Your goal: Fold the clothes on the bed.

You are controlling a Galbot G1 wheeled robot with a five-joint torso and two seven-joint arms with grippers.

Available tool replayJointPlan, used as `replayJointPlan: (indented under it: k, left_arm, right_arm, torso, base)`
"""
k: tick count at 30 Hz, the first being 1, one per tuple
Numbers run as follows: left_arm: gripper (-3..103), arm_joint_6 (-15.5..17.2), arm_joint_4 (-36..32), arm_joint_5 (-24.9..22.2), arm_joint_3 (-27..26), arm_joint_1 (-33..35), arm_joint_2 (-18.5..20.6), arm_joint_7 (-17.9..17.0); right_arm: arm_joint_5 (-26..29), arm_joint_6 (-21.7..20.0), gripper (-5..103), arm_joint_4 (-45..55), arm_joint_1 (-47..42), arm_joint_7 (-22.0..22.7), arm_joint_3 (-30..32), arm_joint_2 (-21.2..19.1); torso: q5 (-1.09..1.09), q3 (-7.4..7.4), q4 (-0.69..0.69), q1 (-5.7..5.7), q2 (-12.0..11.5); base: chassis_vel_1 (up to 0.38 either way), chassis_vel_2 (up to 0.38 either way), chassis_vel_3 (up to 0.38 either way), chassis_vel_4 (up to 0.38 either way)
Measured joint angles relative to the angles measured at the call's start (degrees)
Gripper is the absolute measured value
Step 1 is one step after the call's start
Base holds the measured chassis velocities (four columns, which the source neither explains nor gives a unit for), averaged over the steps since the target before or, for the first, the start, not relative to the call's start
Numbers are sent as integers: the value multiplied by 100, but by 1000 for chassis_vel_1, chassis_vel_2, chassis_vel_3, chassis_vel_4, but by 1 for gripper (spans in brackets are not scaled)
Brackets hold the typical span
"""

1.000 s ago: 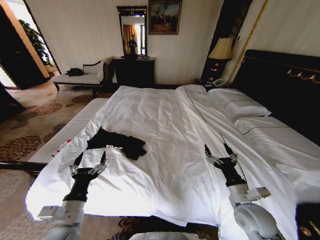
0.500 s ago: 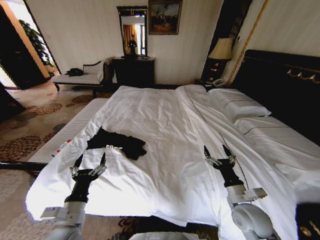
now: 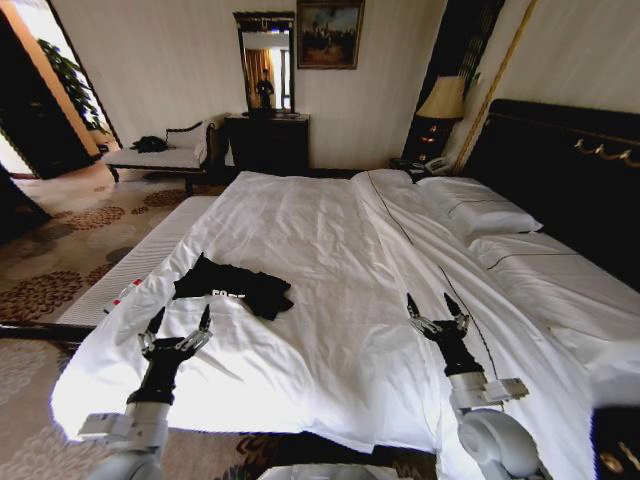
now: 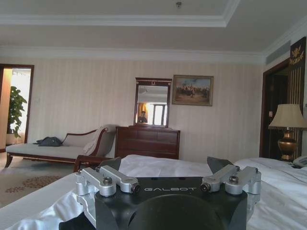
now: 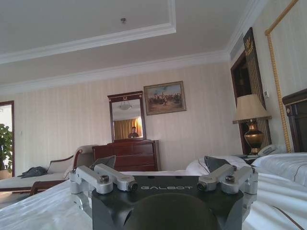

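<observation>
The clothes (image 3: 235, 286), a crumpled black T-shirt with a bit of white lettering showing, lie on the white duvet near the left edge of the bed (image 3: 330, 250). My left gripper (image 3: 180, 319) hovers open just in front of the shirt, a little nearer to me, fingers spread and pointing up. Over the bed's right half, well away from the shirt, my right gripper (image 3: 433, 305) is open too. In the left wrist view a dark scrap of the clothes (image 4: 74, 223) peeks out below the left gripper (image 4: 165, 165). The right wrist view has the right gripper (image 5: 160, 163) with fingers apart.
Pillows (image 3: 480, 212) lie against the dark headboard (image 3: 570, 170) at the right. A lamp (image 3: 441, 100) stands on the nightstand. Beyond the bed are a dark dresser (image 3: 268, 140) with mirror and a cushioned bench (image 3: 160, 152). Patterned carpet (image 3: 60, 250) lies left of the bed.
The right gripper has barely moved over the duvet. The left gripper and the shirt have barely moved.
</observation>
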Motion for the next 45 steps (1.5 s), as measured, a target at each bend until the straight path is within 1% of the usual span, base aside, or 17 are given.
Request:
replayJointPlan:
  k: [3,6,11,33,45]
  left_arm:
    - [100,4,12,-16,-5,-9,16,0]
    - [100,56,11,-175,-26,-34,33,-5]
    - [100,78,31,-305,-90,-61,89,-17]
    - [100,55,139,-349,-86,-140,161,-27]
    - [100,21,119,-362,-118,-119,157,-27]
  right_arm:
    - [-8,9,100,0,-9,-14,14,15]
    - [-9,16,100,1,-21,-17,38,19]
    - [-14,17,100,21,-46,-24,61,34]
    - [15,11,100,16,-64,-22,100,158]
    - [-4,19,100,-6,-51,-22,100,190]
  torso:
    - [0,0,0,0,0]
    - [0,0,0,0,0]
    - [0,0,0,0,0]
    - [0,0,0,0,0]
    - [0,0,0,0,0]
  base:
    - [0,0,0,0]
    - [0,0,0,0]
    - [0,0,0,0]
    - [0,0,0,0]
    - [6,62,-7,-65]
